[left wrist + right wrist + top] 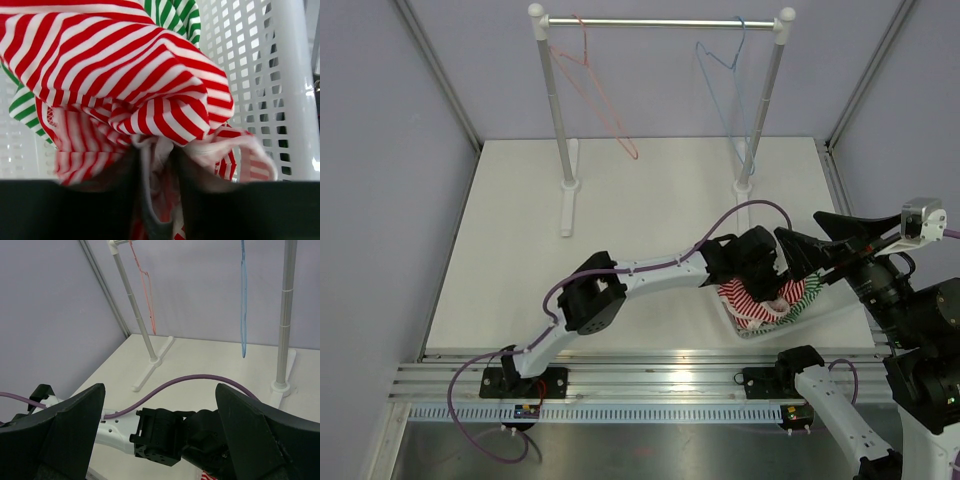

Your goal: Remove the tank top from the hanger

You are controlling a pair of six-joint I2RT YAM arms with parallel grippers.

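The red-and-white striped tank top [752, 303] lies bunched in a white mesh basket [735, 326] at the table's front right, off any hanger. In the left wrist view the tank top [125, 65] fills the frame, with green-striped cloth [167, 10] behind it. My left gripper [775, 287] reaches down into the basket, its fingers [115, 200] opening to let go of a fold of the tank top. My right gripper [798, 226] hovers open and empty just right of the basket, above the left wrist [160, 390]. A red hanger [595, 85] and a blue hanger [725, 85] hang bare on the rail.
The white clothes rack [660, 21] stands at the back, its feet [568, 205] on the white table. The basket wall [280, 100] is close on the right of the left gripper. A purple cable [750, 206] arcs over the left arm.
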